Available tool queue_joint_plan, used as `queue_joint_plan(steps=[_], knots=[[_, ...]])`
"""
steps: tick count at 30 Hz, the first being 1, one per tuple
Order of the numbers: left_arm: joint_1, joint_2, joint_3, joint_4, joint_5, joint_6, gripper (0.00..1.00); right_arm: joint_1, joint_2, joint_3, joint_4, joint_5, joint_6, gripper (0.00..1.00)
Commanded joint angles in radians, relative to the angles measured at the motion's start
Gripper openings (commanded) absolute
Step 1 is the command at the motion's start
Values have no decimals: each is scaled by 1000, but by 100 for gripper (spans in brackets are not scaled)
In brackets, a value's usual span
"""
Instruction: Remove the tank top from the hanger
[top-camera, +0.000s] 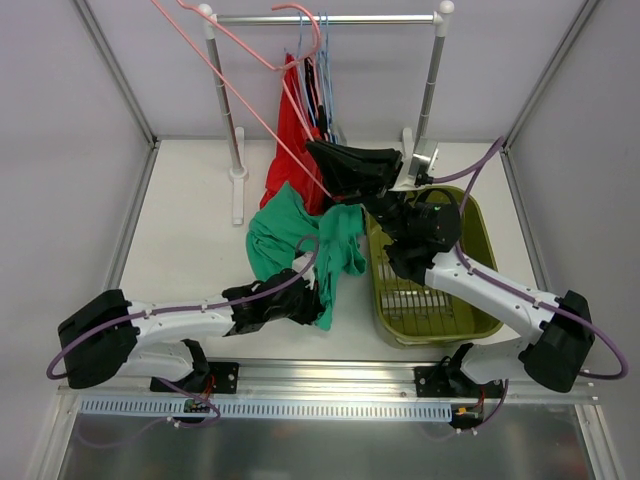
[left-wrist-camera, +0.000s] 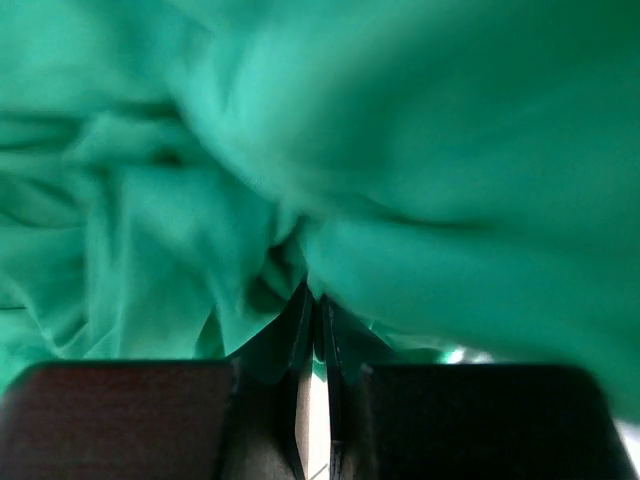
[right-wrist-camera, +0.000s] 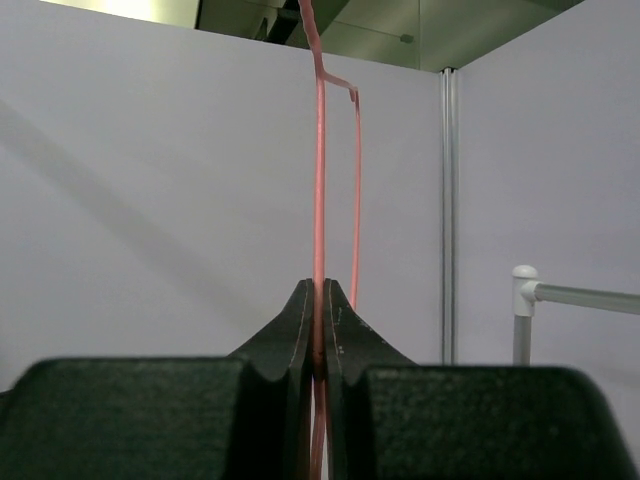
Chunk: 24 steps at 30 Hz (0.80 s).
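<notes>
A green tank top (top-camera: 300, 235) lies crumpled on the table in the middle, and it fills the left wrist view (left-wrist-camera: 300, 150). My left gripper (top-camera: 305, 297) is shut on a fold of its lower edge (left-wrist-camera: 316, 290). A pink wire hanger (top-camera: 250, 90) stands bare, lifted up and to the left, clear of the green cloth. My right gripper (top-camera: 325, 165) is shut on the hanger's wire (right-wrist-camera: 320, 200), which runs straight up between the jaws (right-wrist-camera: 320, 290).
A clothes rack (top-camera: 325, 18) stands at the back with a red garment (top-camera: 290, 140) and other hangers on it. A green basket (top-camera: 435, 275) sits at the right under my right arm. The rack's base (top-camera: 237, 190) is behind the cloth.
</notes>
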Motion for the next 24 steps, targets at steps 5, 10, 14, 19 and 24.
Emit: queue_joint_plan(steps=[5, 10, 14, 19, 24], knots=[[-36, 106, -29, -19, -222, -106, 0, 3, -94, -1, 210, 101, -118, 0], [-47, 142, -24, -82, -265, -182, 0, 0, -134, 25, 48, 130, -136, 0], [-84, 10, -19, -261, -376, -254, 0, 0, -179, 51, -215, 167, -147, 0], [-84, -218, 31, -579, -524, -365, 60, 12, -190, 116, -500, 280, -174, 0], [-83, -358, 126, -792, -579, -345, 99, 41, -142, 168, -637, 401, -234, 0]])
